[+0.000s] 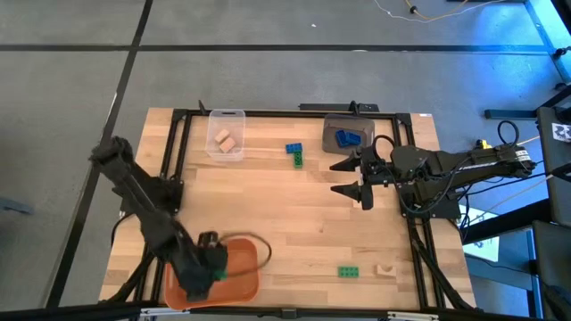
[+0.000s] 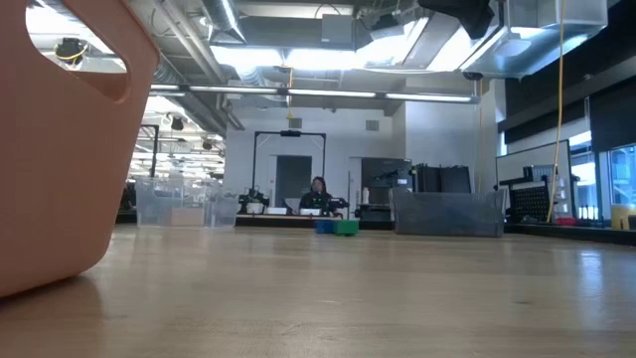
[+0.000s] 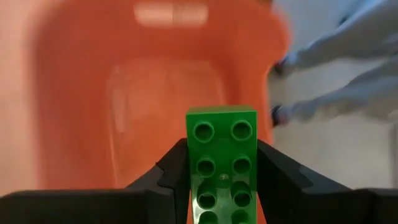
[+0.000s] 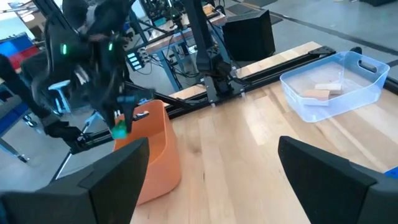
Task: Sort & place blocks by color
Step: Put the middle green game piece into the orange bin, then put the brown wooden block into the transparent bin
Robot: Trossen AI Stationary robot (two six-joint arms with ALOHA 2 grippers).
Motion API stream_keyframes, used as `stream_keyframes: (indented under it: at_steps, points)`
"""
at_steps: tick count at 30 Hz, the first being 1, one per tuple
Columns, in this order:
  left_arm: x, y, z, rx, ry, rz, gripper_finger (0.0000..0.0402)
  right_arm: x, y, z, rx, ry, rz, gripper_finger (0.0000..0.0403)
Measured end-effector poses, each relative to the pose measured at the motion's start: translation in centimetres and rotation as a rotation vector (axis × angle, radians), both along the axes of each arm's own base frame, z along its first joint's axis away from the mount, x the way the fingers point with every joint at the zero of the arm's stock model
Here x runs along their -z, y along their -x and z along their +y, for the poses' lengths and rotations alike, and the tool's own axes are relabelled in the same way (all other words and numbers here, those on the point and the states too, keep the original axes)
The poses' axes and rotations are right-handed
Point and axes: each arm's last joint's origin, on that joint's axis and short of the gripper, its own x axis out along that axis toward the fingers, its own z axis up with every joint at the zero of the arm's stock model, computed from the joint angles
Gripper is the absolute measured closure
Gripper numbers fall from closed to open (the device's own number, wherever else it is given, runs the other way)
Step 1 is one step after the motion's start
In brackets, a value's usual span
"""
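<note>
My left gripper (image 1: 214,265) hovers over the orange bin (image 1: 239,278) at the table's near left, shut on a green studded block (image 3: 221,152). The right wrist view shows that block (image 4: 118,130) above the bin's rim. My right gripper (image 1: 336,177) waits open over the table's right half, touching nothing. A blue block (image 1: 293,148) and a green block (image 1: 298,160) lie together on the far middle. Another green block (image 1: 349,271) and a tan block (image 1: 385,268) lie near the near edge. Tan blocks (image 1: 225,140) sit in the clear bin, two blue blocks (image 1: 349,137) in the grey bin. My left gripper pinches the green block by its two long sides (image 3: 190,163), one finger on each side, the studded face turned toward the wrist camera. The fingers point down toward the orange bin's inside (image 3: 161,93). The block is lifted clear, above the bin's floor.
The clear bin (image 1: 226,118) stands at the far left of the table, the grey bin (image 1: 332,124) at the far right. A black frame (image 1: 268,113) runs round the tabletop. Bare wood lies in the table's middle. A person sits far back in the room (image 2: 319,191).
</note>
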Motion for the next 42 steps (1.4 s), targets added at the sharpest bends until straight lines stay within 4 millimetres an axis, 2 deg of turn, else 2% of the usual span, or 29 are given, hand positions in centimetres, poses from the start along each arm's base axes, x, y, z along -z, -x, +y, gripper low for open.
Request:
stream_keyframes:
  at_steps: [5,7,9,14,19,21,25,29,32,36,39,42]
  points:
    - [3.8,-0.8,-2.0,-0.002,-0.049,0.137,0.0274,0.1,0.0,0.0,0.000,0.002,0.011,0.0046]
    - [4.5,-1.3,-1.9,-0.034,-0.044,0.174,0.0253,0.2,0.0,0.0,0.000,0.003,0.018,0.0046]
    - [4.9,-1.6,-1.6,-0.058,-0.047,0.217,0.0214,0.2,0.0,0.0,0.000,0.003,0.019,0.0046]
    - [5.0,-2.3,-0.2,-0.084,-0.039,0.297,0.0122,0.2,0.0,0.0,0.001,0.001,0.018,0.0046]
    - [3.0,-2.7,1.2,-0.044,0.064,0.292,0.0073,0.2,0.0,0.0,0.001,0.001,0.018,0.0046]
    - [1.0,-2.7,1.9,-0.022,0.104,0.221,0.0071,0.2,0.0,0.0,0.000,0.002,0.018,0.0046]
    - [-5.0,-2.0,4.6,-0.058,0.128,-0.059,0.0077,0.2,0.0,0.0,0.001,0.002,0.018,0.0046]
    - [-9.1,-1.2,9.0,-0.234,-0.005,-0.337,0.0080,0.2,0.0,0.0,0.003,-0.002,0.017,0.0046]
    - [-10.8,-0.4,12.5,-0.366,-0.131,-0.491,0.0080,0.2,0.0,0.0,0.004,-0.003,0.017,0.0046]
    - [-10.5,-0.2,15.7,-0.482,-0.195,-0.678,0.0080,0.2,0.0,0.0,0.003,-0.003,0.017,0.0046]
    - [-8.1,-0.5,17.1,-0.510,-0.097,-0.825,0.0080,0.2,0.0,0.0,0.005,-0.015,0.017,0.0046]
    - [-4.6,-1.2,17.8,-0.525,0.020,-0.957,0.0081,0.2,0.0,0.0,0.008,-0.041,0.018,0.0046]
